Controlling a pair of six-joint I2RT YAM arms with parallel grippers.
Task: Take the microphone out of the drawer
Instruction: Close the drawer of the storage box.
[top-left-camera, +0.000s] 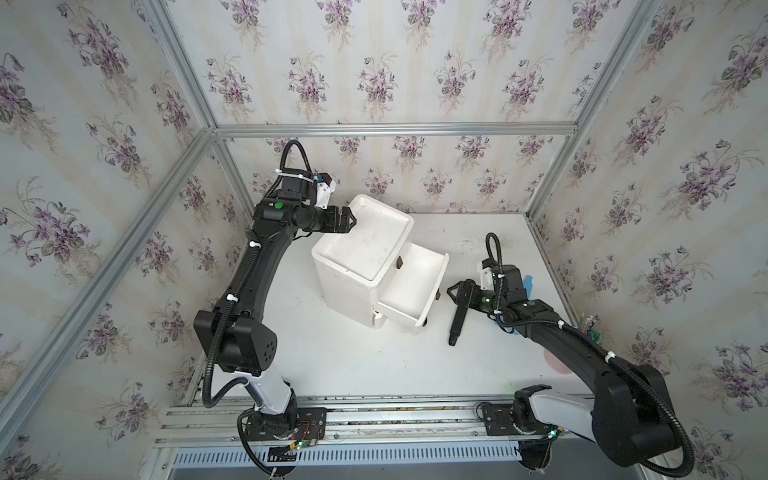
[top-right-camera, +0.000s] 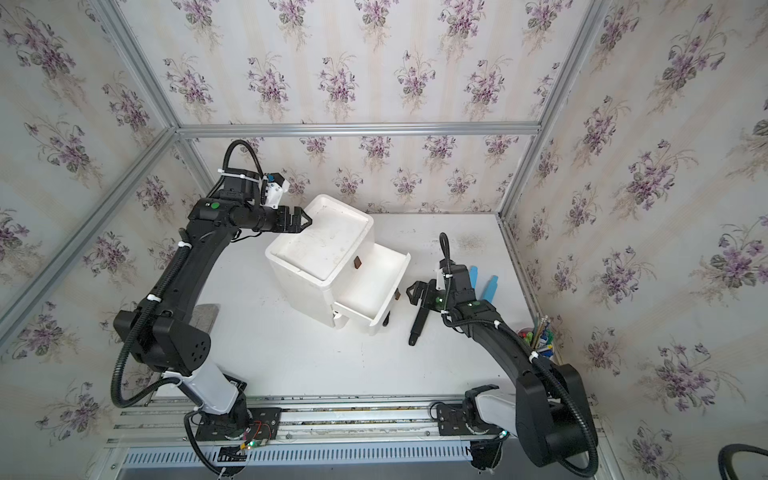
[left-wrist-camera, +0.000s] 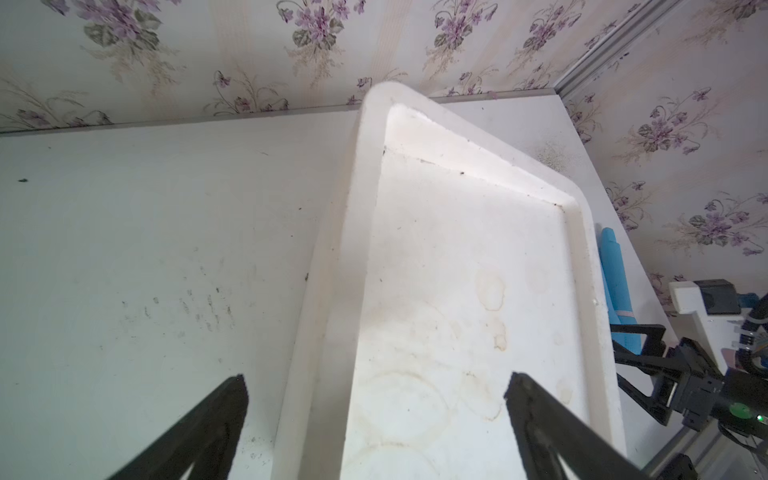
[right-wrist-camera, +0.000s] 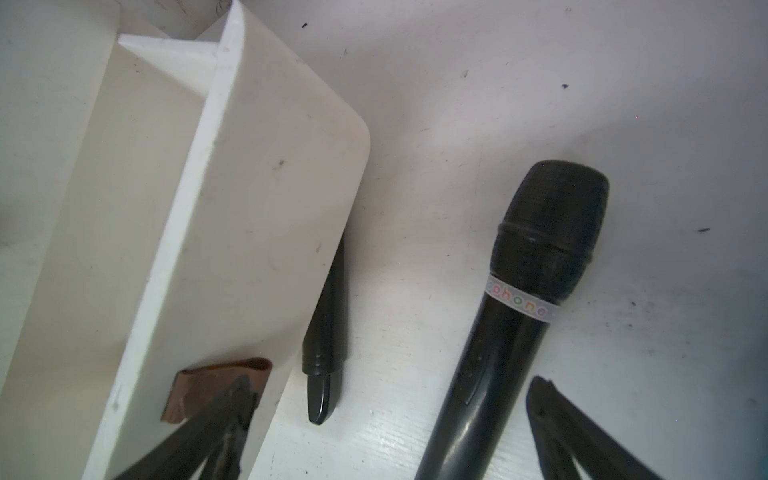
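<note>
1. The microphone (right-wrist-camera: 498, 365) lies on the worktop (top-left-camera: 332, 353) just beside the open drawer (top-left-camera: 409, 278), outside it (task judged essentially complete).
2. The right end effector (right-wrist-camera: 390, 380) is released, its 2 fingers straddling the handle. The left end effector (top-left-camera: 347, 218) is likewise released, at the cabinet (top-left-camera: 361, 245) top.
3. Retract the right end effector straight upward. Avoid nudging the round body or the brown pull tab (right-wrist-camera: 199, 390).
4. Both top views show the drawer empty. Only the right wrist view shows the label band (right-wrist-camera: 519, 301).

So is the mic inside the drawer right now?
No, the microphone lies on the table beside the pulled-out drawer, whose inside shows bare.
</note>
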